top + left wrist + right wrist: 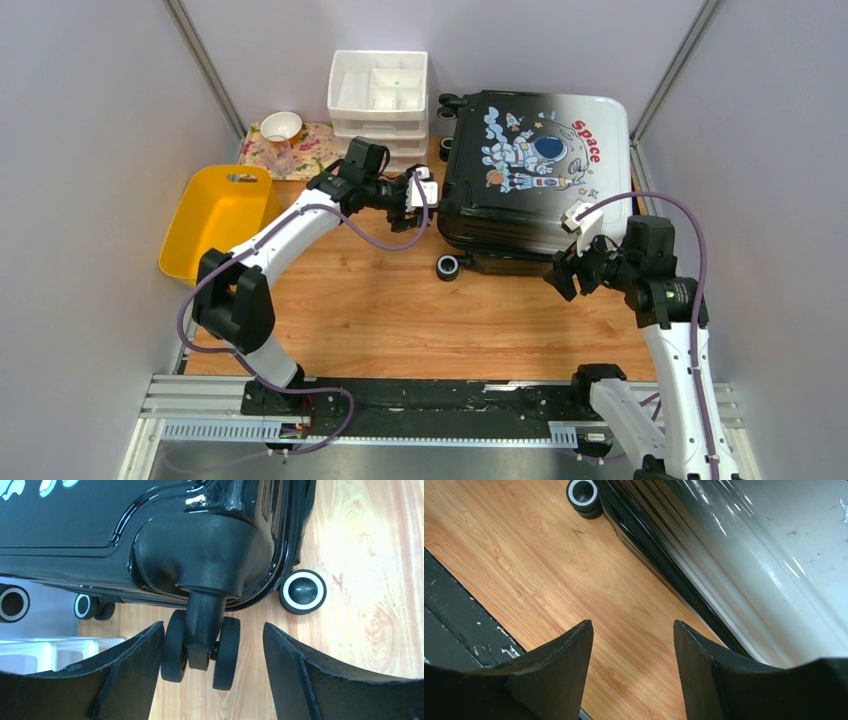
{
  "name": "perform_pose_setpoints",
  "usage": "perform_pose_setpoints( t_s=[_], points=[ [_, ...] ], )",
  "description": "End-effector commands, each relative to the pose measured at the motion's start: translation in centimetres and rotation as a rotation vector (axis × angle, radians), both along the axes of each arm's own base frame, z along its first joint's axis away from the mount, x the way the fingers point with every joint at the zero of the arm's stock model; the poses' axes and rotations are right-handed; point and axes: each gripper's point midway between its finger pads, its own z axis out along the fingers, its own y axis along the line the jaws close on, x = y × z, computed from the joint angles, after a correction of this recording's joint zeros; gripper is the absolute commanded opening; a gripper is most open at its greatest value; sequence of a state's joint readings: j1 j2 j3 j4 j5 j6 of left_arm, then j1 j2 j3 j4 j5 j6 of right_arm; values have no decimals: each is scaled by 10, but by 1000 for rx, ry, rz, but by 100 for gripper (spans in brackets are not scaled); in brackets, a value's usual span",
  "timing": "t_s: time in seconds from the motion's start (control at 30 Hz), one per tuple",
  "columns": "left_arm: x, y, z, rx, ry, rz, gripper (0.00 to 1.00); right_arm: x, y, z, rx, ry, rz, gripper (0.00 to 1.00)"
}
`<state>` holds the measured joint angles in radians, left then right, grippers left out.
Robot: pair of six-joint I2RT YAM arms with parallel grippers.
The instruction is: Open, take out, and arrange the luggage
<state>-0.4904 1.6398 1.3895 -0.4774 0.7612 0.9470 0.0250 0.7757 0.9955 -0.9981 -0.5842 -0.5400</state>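
**Both grippers open at the closed Space suitcase**

The hard-shell suitcase [535,170] lies flat on the wooden table [400,310], astronaut print up and both shells together. The left gripper [212,627] is at the suitcase's left side, jaws wide open and holding nothing. They straddle a black twin caster wheel [200,652] that sticks out from the corner housing. One finger [125,670] sits right beside the wheel; whether it touches cannot be told.

The right gripper [632,625] hovers at the suitcase's near right corner, partly open and empty, over bare wood just beside the dark zipper seam. A white-rimmed wheel [448,266] pokes out at the suitcase's near left corner.

A white drawer organizer [378,100] stands left of the suitcase, just beside its far corner. A yellow bin [215,215] lies well off to the suitcase's left.
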Motion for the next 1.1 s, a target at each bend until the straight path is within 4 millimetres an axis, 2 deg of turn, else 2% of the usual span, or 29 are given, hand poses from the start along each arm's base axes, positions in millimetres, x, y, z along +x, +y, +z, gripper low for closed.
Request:
perform_pose_setpoints(
  t_s=[0.0, 0.1, 0.27, 0.33, 0.4, 0.47, 0.53, 0.7, 0.8, 0.9, 0.93, 1.0, 1.07],
  points=[
    [-2, 2, -17, 41, -10, -24, 79, -2, 2, 2, -6, -18, 31, 64],
    [3, 4, -26, 64, -16, -13, 78, -11, 7, -4, 4, 4, 72, 64],
    [11, -5, -13, 9, -12, 5, 64, -23, 12, -23, 17, 63, 114, 64],
    [14, -7, -11, 1, -13, 11, 62, -23, 11, -28, 4, 39, 123, 64],
    [19, -6, -14, 11, -8, 35, 63, -24, 10, -38, -8, 32, 128, 64],
    [22, -4, -19, 31, -15, 41, 73, -24, 9, -42, -16, 27, 130, 64],
    [24, -1, -24, 49, -22, 50, 78, -25, 8, -45, -20, 38, 133, 64],
    [30, -2, -27, 52, -34, 65, 83, -25, 9, -42, -17, 35, 137, 64],
    [28, -5, -22, 37, -24, 48, 73, -25, 9, -42, -18, 33, 141, 64],
    [25, -9, -8, -2, -24, 38, 56, -26, 9, -45, -26, 22, 142, 64],
    [24, -10, 0, -20, -36, 35, 46, -23, 8, -44, -31, 5, 140, 64],
    [20, -13, 10, -55, -24, 35, 37, -21, 5, -47, -38, -17, 117, 63],
    [20, -15, 27, -98, -27, 53, 20, -15, 3, -47, -44, -67, 95, 63]
  ],
)
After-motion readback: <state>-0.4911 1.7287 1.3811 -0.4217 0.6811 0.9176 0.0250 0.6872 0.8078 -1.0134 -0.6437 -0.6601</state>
